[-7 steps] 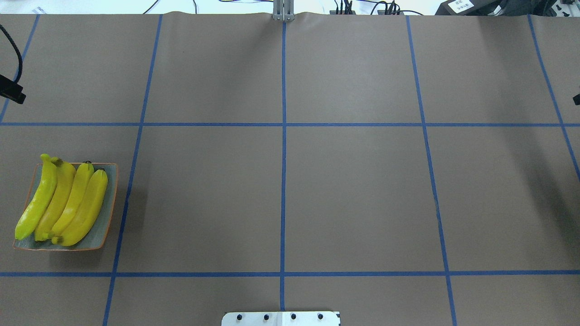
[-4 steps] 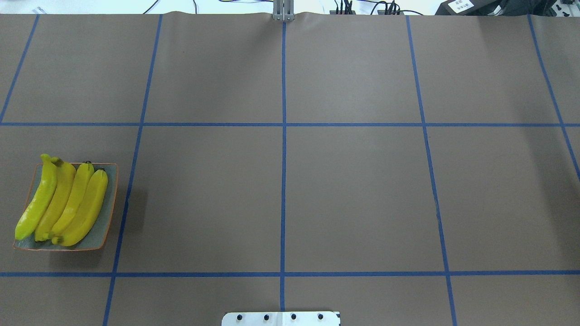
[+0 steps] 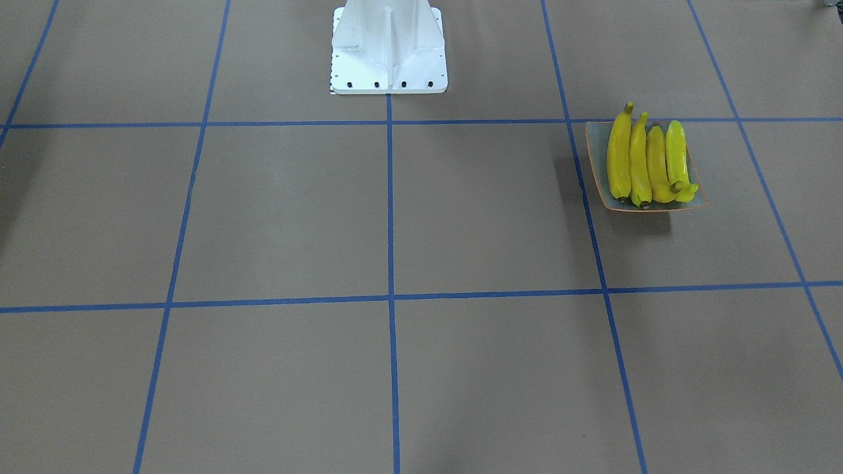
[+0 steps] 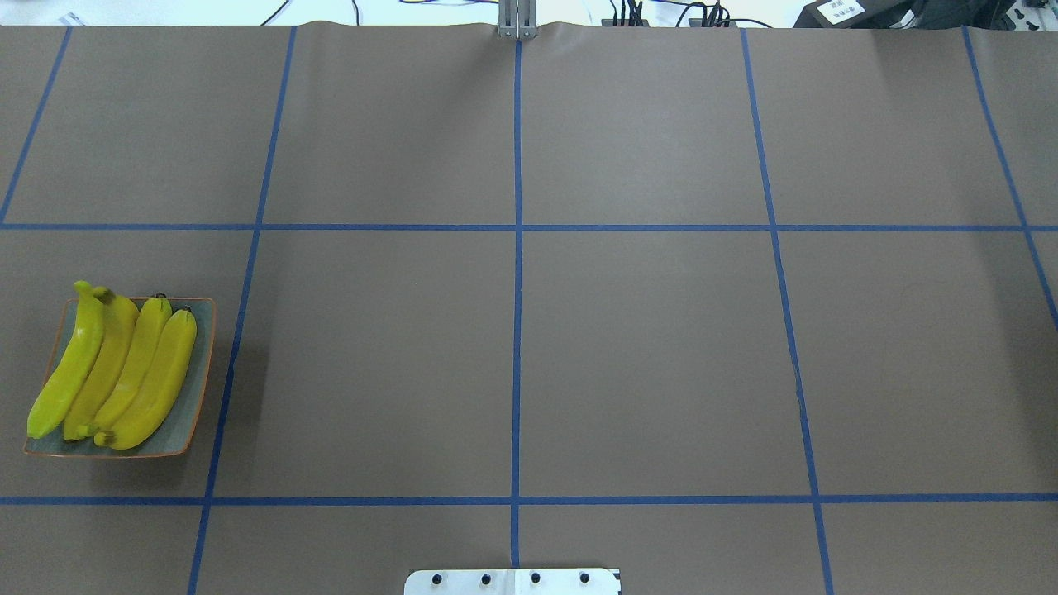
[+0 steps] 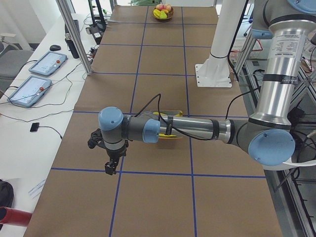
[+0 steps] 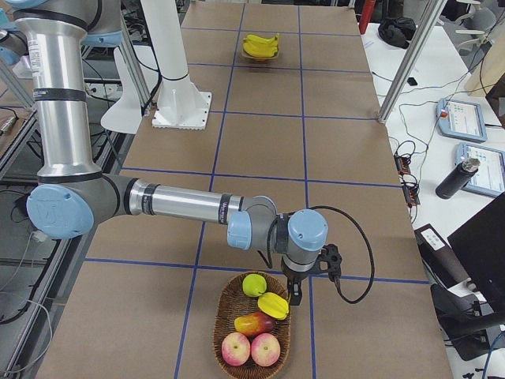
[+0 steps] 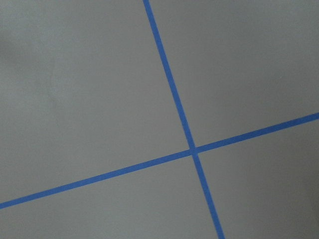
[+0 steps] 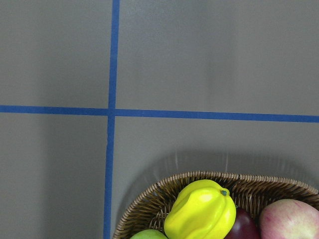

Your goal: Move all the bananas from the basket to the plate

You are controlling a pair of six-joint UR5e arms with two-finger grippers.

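The table [image 4: 645,347], covered in brown paper and crossed by blue tape lines [image 4: 517,330], fills both fixed views, with the robot's white pedestal [image 3: 388,46] at its robot-side edge. In the side views the left arm [image 5: 192,129] and the right arm [image 6: 181,204] each stretch low across the table toward the operators' side. At the table's right end sits the wicker basket [image 6: 225,316], holding other fruit [image 6: 252,335]: two apples, a green one, a ridged yellow one and a red-orange one. The plate [image 4: 198,364] stands near the table's left end, on the robot's left. All four bananas [image 4: 124,372] lie on it side by side, touching. Their long axes run from the robot toward the operators, leaning a little to the right in the overhead view. The two nearer the table's middle have their stems toward the robot and their dark tips away. The two outer ones point their stems away from the robot, and the outermost, slightly greenish one sticks out past the plate's rim at both ends. The left gripper [image 5: 111,167] points down over bare paper near a crossing of tape lines, apart from the plate. The right gripper [image 6: 293,296] hangs just beside the basket's rim. Both have their jaws spread wide, and nothing is seen in either.
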